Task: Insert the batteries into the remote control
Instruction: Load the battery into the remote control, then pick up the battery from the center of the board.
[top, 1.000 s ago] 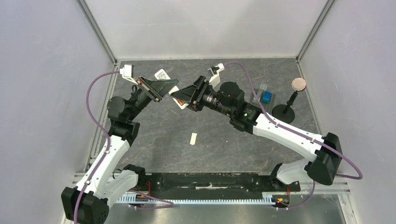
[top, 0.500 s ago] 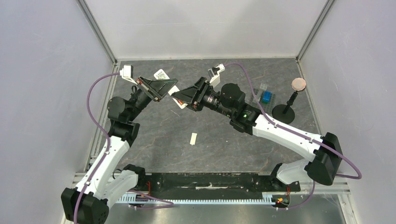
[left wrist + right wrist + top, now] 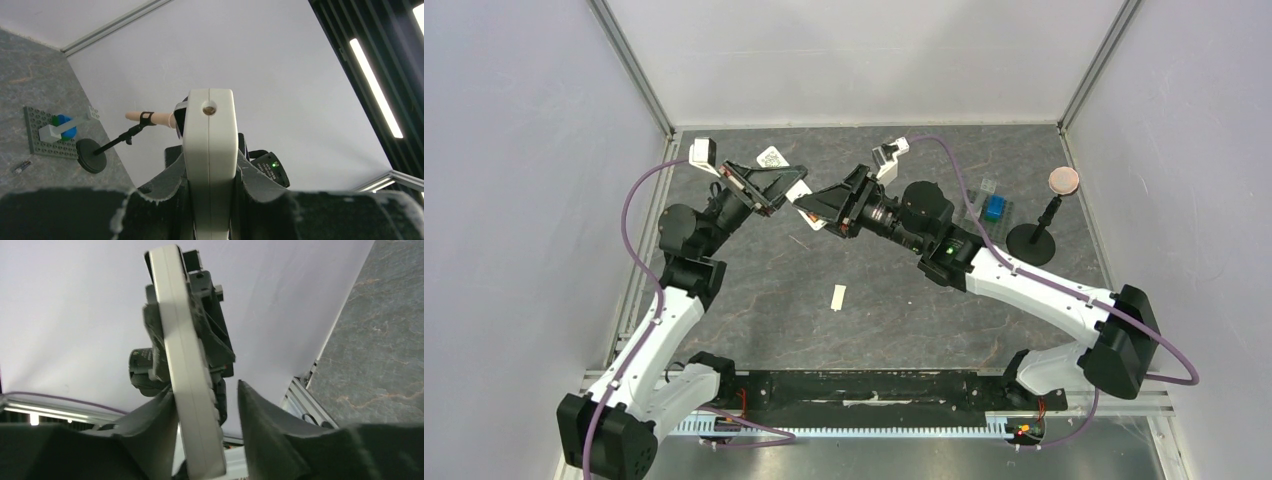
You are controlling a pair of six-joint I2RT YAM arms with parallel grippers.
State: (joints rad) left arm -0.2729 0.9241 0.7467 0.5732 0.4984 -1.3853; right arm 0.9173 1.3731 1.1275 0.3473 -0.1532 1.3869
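The slim white rectangular plastic remote control is off the table at the 12 o'clock end of the workspace. The left gripper is clamped on its two broad faces. Its long axis runs out of that grip toward 4 o'clock in the overhead view, straight at the right gripper. The right gripper's jaws stand apart around the far end. One finger lies against the remote's face, while the other has a clear gap beside it. Only one loose battery can be picked out, a tiny dark cylinder lying flat on the table just off a corner of the grey studded plate. That spot is about 3 o'clock from the grippers, on the right arm's side and well apart from the remote. The red battery is in the remote, partly hidden by the right gripper. I judge the right arm the nearer one to fetch a battery, provided the left alone keeps the remote steady. A small plain white cover piece lies on the table at 6 o'clock.
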